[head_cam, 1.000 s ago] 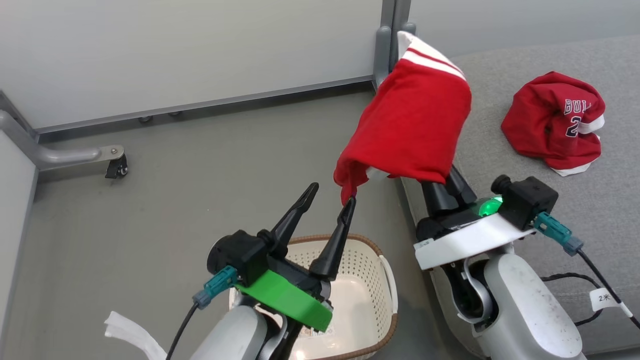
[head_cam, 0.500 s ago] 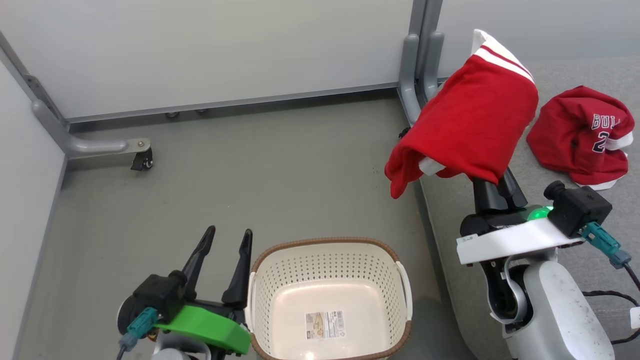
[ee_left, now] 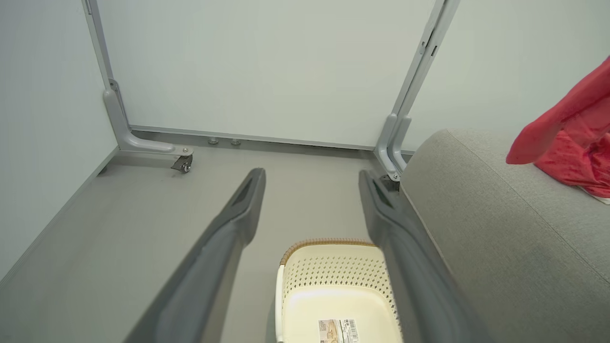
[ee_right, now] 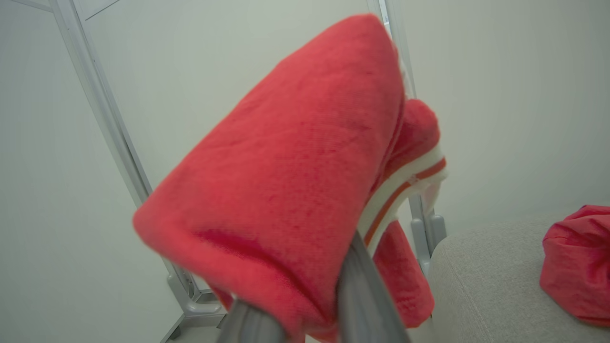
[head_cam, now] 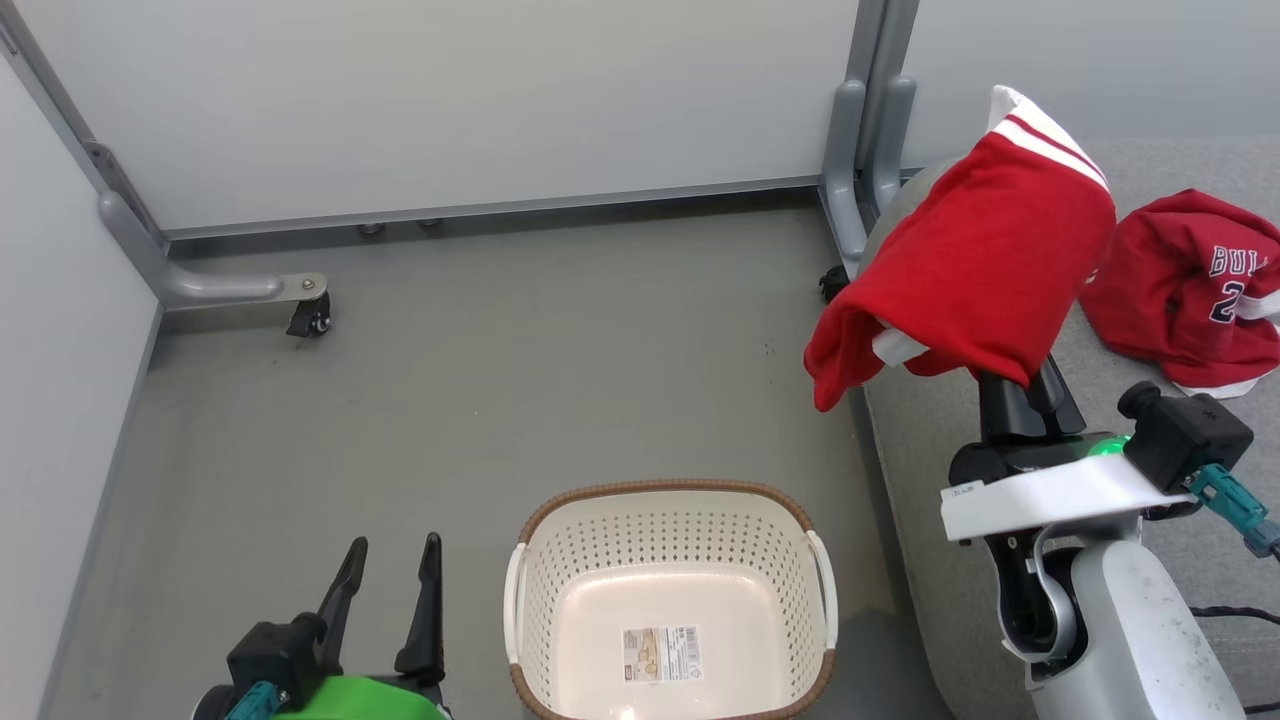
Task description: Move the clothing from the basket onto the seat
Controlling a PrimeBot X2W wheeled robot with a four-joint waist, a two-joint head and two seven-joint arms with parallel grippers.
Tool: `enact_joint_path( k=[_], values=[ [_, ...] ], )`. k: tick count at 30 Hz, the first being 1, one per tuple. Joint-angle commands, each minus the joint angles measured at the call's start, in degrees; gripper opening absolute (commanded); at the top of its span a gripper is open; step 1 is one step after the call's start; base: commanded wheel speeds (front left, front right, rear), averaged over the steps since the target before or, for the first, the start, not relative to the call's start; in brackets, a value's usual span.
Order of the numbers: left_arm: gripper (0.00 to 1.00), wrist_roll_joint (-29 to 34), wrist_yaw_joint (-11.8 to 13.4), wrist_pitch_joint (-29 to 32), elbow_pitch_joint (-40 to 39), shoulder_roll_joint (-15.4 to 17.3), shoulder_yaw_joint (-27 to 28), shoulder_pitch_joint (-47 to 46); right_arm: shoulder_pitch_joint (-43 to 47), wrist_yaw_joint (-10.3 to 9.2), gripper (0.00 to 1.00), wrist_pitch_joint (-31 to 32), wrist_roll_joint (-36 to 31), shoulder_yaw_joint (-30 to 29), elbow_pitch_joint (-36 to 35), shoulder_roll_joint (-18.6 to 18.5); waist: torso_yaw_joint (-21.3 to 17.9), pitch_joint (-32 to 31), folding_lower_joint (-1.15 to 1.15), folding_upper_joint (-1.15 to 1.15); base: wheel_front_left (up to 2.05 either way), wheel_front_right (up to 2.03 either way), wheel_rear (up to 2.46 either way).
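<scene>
1. Right pincer (head_cam: 1028, 398): the fingers are drawn narrow and nip the striped garment (head_cam: 975, 265). The cloth hoods the fingertips and sags toward the robot's left, with its white, red-striped band uppermost. The grip matches that of a second ago.
2. Left pincer (head_cam: 395, 545): the fingers are spread wide and carry nothing. A second ago it stood raised over the basket (head_cam: 670, 497), one fingertip at the garment's lower hem. It now sits low at the lower left of the head view, just beside the basket's left wall and well apart from the cloth.
3. Camera: the whole head view has shifted since the earlier frames, so the basket's full rim and the label (head_cam: 660, 655) on its bottom now show.
4. Right arm: the pale forearm rises from the lower right corner. The fingers point up and away over the near left edge of the seat (head_cam: 925, 450). The garment hangs in the air above that edge and the floor (head_cam: 500, 380) beside it.
5. Left arm: in the left wrist view the two fingers frame the floor and the basket's far rim.
6. Jersey (head_cam: 1185, 290): it lies crumpled on the seat to the right of the held garment, where it lay before. Its lettering is partly visible.
7. Basket: it stands upright on the floor, near the seat's side.
</scene>
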Motion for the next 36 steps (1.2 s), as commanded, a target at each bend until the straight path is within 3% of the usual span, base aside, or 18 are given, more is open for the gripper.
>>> enact_joint_path(
  k=[1,11,36],
  values=[
    [1.0,0.4,-0.1,0.0,0.2,-0.3,0.7,1.0,0.9,-0.01,0.0,-0.2,-0.3,-0.2,-0.1,-0.1,0.0,0.0,0.0,0.0,0.0,0.0,0.0],
    [1.0,4.4,-0.1,0.0,0.9,-0.7,1.2,1.4,0.6,-0.01,0.0,-0.2,0.1,-0.5,0.3,-0.1,0.1,-0.1,0.0,0.0,0.0,0.0,0.0],
    [1.0,3.2,-0.1,0.0,0.8,-0.8,1.5,1.3,-0.2,-0.01,0.0,-0.2,-0.1,-0.2,0.4,-0.1,-0.8,-0.6,0.0,0.0,0.0,0.0,0.0]
  ],
)
